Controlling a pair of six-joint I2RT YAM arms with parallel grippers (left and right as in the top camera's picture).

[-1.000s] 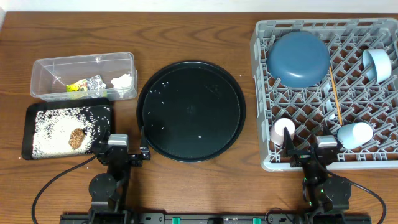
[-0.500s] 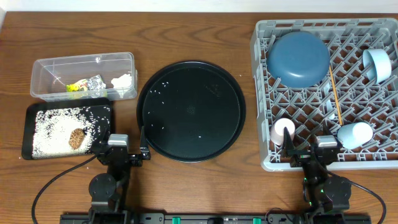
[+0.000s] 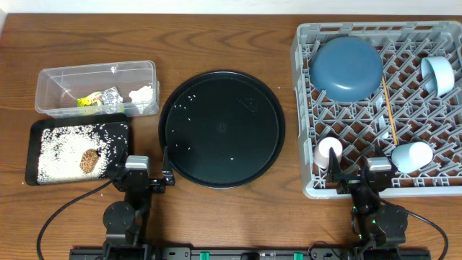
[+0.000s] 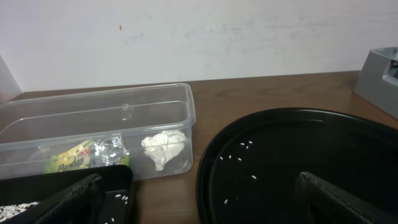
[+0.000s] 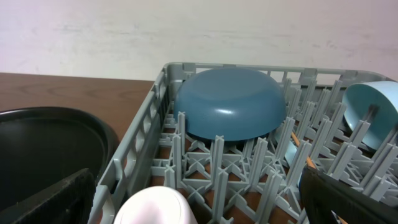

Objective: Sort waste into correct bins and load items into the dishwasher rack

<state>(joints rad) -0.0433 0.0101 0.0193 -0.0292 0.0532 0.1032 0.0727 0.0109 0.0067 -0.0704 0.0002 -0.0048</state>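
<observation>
The dishwasher rack [image 3: 304, 101] fills the 3 o'clock side of the surface [image 3: 216, 36], and the round black tray [image 3: 238, 144] lies at the centre. Sorting and loading look all but done to me. Most of the rice grains [image 3: 54, 148] lie in the shallow black tray [image 3: 32, 152] at 8 o'clock, but a thin scatter is on the round tray.

Picking up single grains would be poor work for such fingers. It seems better to raise the round tray's rim at 2 o'clock, slowly, so the grains slide toward 8 o'clock and drop into the shallow tray just beside it without bouncing onto the wood.

The left gripper [image 3: 139, 173] waits at 7 o'clock, jaws wide apart and empty. The right gripper [image 3: 363, 173] waits at 5 o'clock against the rack's near wall, also spread wide and holding nothing.

**Count:**
- One rack.
- One round tray.
- In the rack:
  - one dark-blue bowl [image 3: 346, 68], upturned at its 11 o'clock;
  - one light-blue bowl [image 3: 438, 74] at 2 o'clock;
  - one light-blue cup [image 3: 411, 157] at 5 o'clock;
  - one pink cup [image 3: 330, 153] at 7 o'clock;
  - one chopstick [image 3: 390, 108] lying on the grid between the two bowls.
- One clear tub [image 3: 94, 72] at 10 o'clock, holding one tissue [image 3: 143, 94], one wrapper [image 3: 88, 101] and one foil [image 3: 110, 94].
- One shallow tray, holding one brown scrap [image 3: 89, 160] amid rice too plentiful to count.
- One pale spoon in the rack, beside the chopstick.
</observation>
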